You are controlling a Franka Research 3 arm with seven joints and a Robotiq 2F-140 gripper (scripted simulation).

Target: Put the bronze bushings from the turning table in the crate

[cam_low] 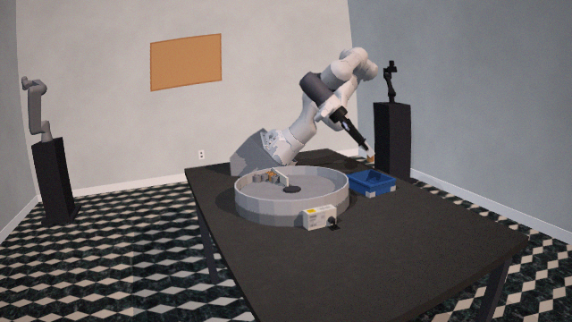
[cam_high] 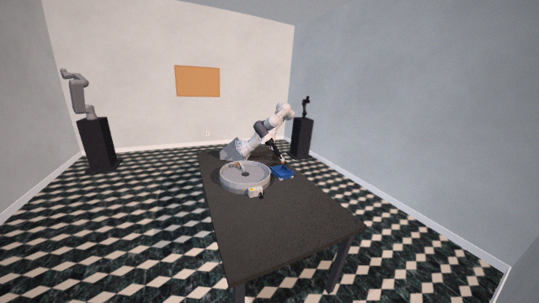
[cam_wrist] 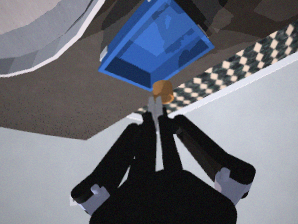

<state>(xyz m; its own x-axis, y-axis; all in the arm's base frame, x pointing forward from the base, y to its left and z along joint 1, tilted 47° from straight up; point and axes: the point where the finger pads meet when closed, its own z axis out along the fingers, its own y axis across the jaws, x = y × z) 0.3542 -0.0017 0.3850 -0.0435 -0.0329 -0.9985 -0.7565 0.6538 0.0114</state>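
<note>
One bronze bushing (cam_low: pixel 370 158) (cam_wrist: pixel 162 91) sits at the very tips of your fingers (cam_high: pixel 282 161) (cam_low: pixel 368 151), which are clenched on its wall, probably a thin-edge grip to leave neighbours undisturbed. It hangs beyond the fingertips, above and beside the blue crate (cam_high: pixel 276 173) (cam_low: pixel 372 189) (cam_wrist: pixel 125 48), not over its opening in the exterior view.

Blue crate (cam_high: pixel 282 172) — just beside the round, grey-walled turning table (cam_high: pixel 245 182).

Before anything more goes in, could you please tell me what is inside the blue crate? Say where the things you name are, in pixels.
The wrist view shows only bare blue floor and shading inside the crate (cam_high: pixel 275 172) (cam_low: pixel 383 189) (cam_wrist: pixel 125 50), no bushing. The near wall's foot is hidden in the exterior view.
</note>
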